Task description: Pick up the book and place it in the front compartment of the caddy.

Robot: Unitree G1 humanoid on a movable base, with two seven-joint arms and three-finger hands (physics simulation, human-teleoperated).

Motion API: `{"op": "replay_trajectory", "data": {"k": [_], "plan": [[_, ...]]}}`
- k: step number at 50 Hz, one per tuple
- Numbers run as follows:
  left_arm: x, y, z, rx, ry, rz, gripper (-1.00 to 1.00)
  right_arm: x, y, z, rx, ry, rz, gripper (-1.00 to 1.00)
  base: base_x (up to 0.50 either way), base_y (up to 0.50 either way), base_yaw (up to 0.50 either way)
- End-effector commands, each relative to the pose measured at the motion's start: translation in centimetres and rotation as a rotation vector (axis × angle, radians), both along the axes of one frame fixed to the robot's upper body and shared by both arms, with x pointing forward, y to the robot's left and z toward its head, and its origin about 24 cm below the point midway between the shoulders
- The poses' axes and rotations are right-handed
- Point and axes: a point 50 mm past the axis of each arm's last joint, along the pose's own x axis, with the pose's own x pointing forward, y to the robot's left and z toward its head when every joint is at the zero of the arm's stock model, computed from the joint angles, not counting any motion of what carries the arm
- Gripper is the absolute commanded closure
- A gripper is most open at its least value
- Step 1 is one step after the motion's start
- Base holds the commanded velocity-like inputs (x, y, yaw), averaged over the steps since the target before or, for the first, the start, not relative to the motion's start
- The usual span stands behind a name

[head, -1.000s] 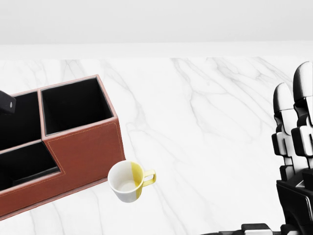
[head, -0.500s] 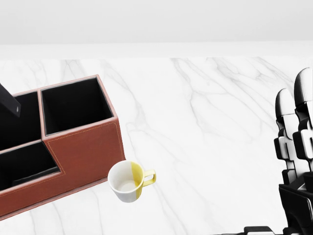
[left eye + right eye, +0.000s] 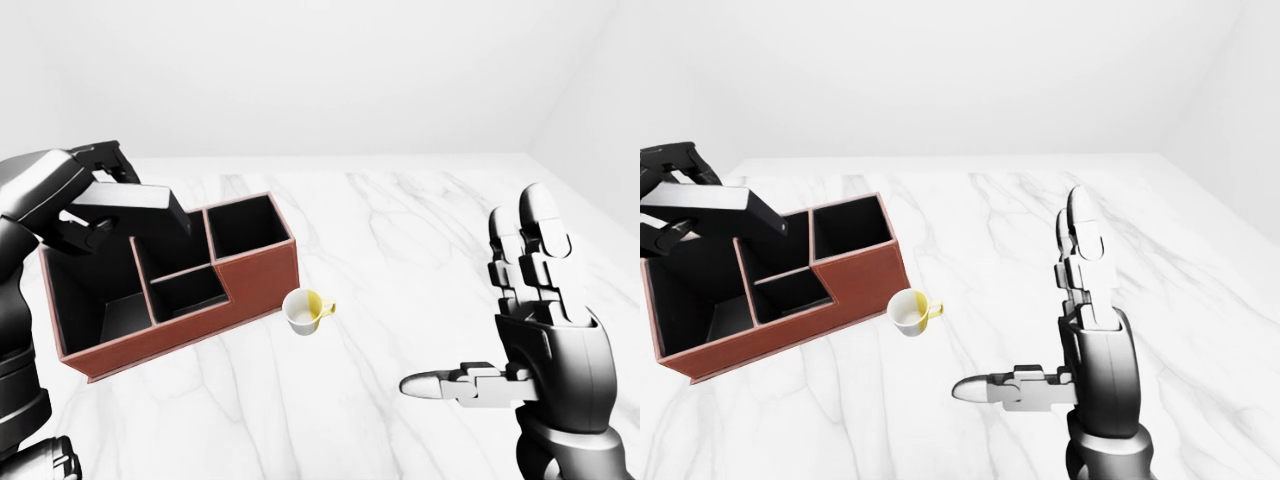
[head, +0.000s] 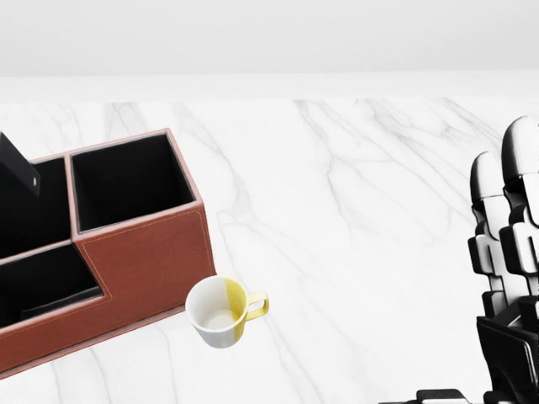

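Since a second ago the book's (image 3: 135,207) corner has moved further right over the caddy (image 3: 180,285) in the head view. One caddy, one book, one mug (image 4: 221,312). Left hand (image 3: 85,195) is clenched on the book, tilted above the caddy's upper-left compartment. Right hand (image 3: 520,330) hangs released, fingers upright, thumb out.

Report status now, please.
Left hand shut on book, tilted above caddy. Right hand open, empty. Mug beside caddy, not blocking.
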Motion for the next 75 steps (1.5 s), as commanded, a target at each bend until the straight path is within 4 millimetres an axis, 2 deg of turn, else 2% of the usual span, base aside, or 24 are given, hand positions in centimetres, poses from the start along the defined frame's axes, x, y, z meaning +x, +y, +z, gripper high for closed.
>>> {"op": "replay_trajectory", "data": {"k": [1,7,17,22,42,50,57,75], "plan": [[2.1,2.3,-1.3,-0.166,0.099,0.1,0.93,0.6,-0.5,-0.1,0.019,-0.005,-0.009,-1.0,0.0,0.0,0.0],[2.3,2.6,-0.6,-0.196,0.082,0.103,0.93,0.8,-0.3,-0.3,0.016,0.002,-0.01,-1.0,0.0,0.0,0.0],[2.1,3.2,-1.9,-0.186,0.094,0.142,0.94,0.8,-0.6,-0.8,0.021,0.036,-0.019,-1.0,0.0,0.0,0.0],[2.2,3.1,-1.5,-0.176,0.074,0.15,0.94,0.8,-0.6,-1.0,0.024,0.044,-0.021,-1.0,0.0,0.0,0.0],[2.8,2.5,-3.2,-0.152,0.086,0.172,0.93,0.8,-0.7,-1.2,0.021,0.057,-0.029,-1.0,0.0,0.0,0.0],[2.9,2.7,-4.3,-0.161,0.103,0.189,0.93,0.8,-0.8,-1.2,0.019,0.056,-0.03,-1.0,0.0,0.0,0.0],[3.1,2.8,-4.4,-0.157,0.105,0.201,0.94,0.8,-0.7,-1.3,0.022,0.065,-0.027,-1.0,0.0,0.0,0.0],[3.8,2.6,-6.6,-0.174,0.153,0.216,0.93,0.9,-0.8,-1.4,0.019,0.067,-0.031,-1.0,0.0,0.0,0.0]]}}
